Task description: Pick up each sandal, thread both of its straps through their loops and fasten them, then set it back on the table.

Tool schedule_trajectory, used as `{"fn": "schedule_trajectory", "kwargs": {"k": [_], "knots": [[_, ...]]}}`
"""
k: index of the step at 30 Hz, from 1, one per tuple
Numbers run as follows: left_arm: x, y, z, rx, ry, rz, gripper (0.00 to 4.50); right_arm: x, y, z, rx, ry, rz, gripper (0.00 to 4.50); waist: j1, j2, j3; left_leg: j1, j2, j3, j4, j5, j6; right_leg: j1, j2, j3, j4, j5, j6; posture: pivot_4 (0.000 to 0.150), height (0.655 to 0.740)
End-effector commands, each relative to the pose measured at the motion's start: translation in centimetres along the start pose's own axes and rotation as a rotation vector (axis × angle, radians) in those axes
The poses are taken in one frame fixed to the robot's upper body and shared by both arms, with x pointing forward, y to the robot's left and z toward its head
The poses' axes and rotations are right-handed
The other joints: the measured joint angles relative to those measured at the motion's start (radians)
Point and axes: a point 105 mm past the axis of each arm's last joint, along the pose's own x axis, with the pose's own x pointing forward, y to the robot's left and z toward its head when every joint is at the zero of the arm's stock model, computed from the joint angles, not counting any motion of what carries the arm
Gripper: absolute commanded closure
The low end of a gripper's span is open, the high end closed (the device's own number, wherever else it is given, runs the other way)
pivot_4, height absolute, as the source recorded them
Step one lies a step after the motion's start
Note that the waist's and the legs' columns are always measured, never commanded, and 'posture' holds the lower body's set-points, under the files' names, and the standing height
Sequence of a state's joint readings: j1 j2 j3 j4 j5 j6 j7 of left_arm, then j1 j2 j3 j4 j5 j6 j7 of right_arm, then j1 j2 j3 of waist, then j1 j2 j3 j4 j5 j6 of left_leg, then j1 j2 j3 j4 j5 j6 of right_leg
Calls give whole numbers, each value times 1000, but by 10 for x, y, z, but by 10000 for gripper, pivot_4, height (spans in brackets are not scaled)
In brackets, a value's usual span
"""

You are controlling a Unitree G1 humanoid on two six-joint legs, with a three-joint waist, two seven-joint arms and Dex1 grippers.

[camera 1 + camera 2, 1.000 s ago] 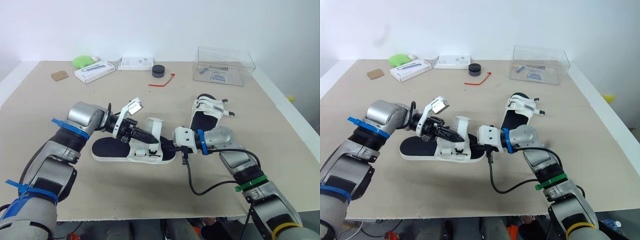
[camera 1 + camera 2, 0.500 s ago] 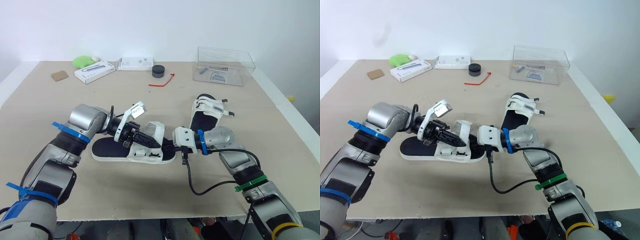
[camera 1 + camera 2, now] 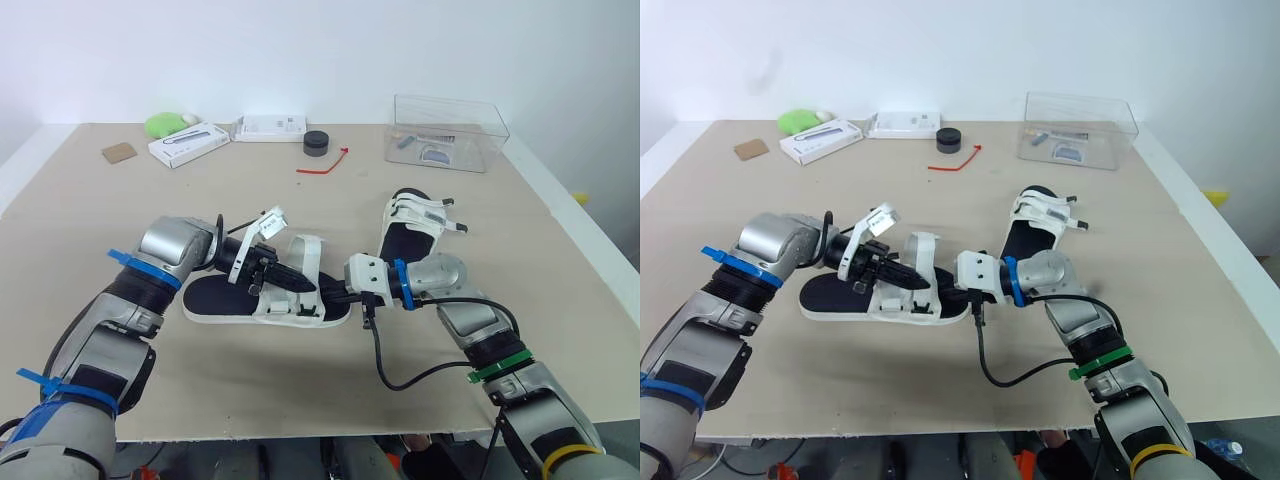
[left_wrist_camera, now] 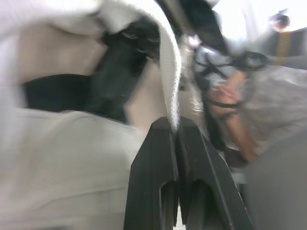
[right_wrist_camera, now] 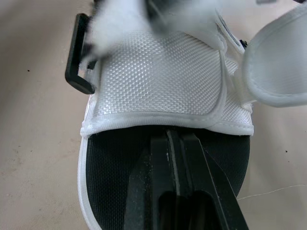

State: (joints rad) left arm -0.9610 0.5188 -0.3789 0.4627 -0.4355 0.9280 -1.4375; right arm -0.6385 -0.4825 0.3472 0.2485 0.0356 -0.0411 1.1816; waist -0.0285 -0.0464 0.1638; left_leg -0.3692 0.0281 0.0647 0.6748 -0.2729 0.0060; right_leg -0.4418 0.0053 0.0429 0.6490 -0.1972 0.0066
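Note:
A sandal (image 3: 215, 299) with a black sole and white upper lies right side up on the table, near the front. My left gripper (image 3: 303, 286) reaches across the upper and is shut on the edge of a white strap (image 4: 170, 72), which arches up over the sandal (image 3: 310, 252). My right gripper (image 3: 328, 297) is shut, its fingertips lying on the black footbed (image 5: 115, 167) just under the hem of the white upper (image 5: 158, 81). A black loop (image 5: 76, 52) sticks out at the upper's side. The second sandal (image 3: 408, 228) lies behind my right wrist.
At the back right stands a clear plastic box (image 3: 448, 130). Across the back lie a black round puck (image 3: 317, 142), a red tie (image 3: 325, 163), two white boxes (image 3: 188, 142) (image 3: 270, 126), a green object (image 3: 165, 123) and a brown card (image 3: 119, 151). My right arm trails a black cable (image 3: 400, 375).
My left gripper has come down lower and closer to the sandal's upper, still holding the strap. The right gripper and both sandals stay where they were.

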Motion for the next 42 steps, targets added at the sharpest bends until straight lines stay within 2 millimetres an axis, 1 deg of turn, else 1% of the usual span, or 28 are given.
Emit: {"fn": "schedule_trajectory", "kwargs": {"k": [1,4,11,20,25,30,35,38,42], "knots": [[-3,9,-1,34,16,54,44265,-2,1,-12,26,53,-2,45000,0,0,0,0,0,0,0,0,0,0,0,0,0,0,0,1500,7400],[-3,10,-2,61,24,50,44265,-2,0,-12,24,54,-2,45000,0,0,0,0,0,0,0,0,0,0,0,0,0,0,0,1500,7400],[-2,-3,7,86,1,-13,44265,-3,1,-12,23,56,1,45000,0,0,0,0,0,0,0,0,0,0,0,0,0,0,0,1500,7400],[1,-9,10,135,10,-25,44265,-3,1,-12,19,57,4,45000,-1,0,0,0,0,0,0,0,0,0,0,0,0,0,0,1500,7400],[5,-18,3,212,55,-58,44265,-4,1,-12,18,60,6,45000,-1,0,0,0,0,0,0,0,0,0,0,0,0,0,0,1500,7400],[4,-18,-14,217,115,-75,44265,-4,1,-12,19,60,5,45000,-2,0,0,0,0,0,0,0,0,0,0,0,0,0,0,1500,7400],[4,-20,-22,241,162,-85,44265,-5,1,-13,20,64,5,45000,-2,0,0,0,1,0,0,0,1,0,0,0,0,0,-1,1500,7400],[3,-17,-22,249,165,-65,44265,-5,1,-13,20,63,5,45000,-2,0,0,0,1,0,0,-1,1,0,1,0,0,-1,-1,1500,7400],[3,-16,-10,223,109,-56,44265,-4,0,-13,19,63,6,45000,-2,0,0,0,1,0,0,-1,1,0,1,0,0,-1,-1,1500,7400]]}}
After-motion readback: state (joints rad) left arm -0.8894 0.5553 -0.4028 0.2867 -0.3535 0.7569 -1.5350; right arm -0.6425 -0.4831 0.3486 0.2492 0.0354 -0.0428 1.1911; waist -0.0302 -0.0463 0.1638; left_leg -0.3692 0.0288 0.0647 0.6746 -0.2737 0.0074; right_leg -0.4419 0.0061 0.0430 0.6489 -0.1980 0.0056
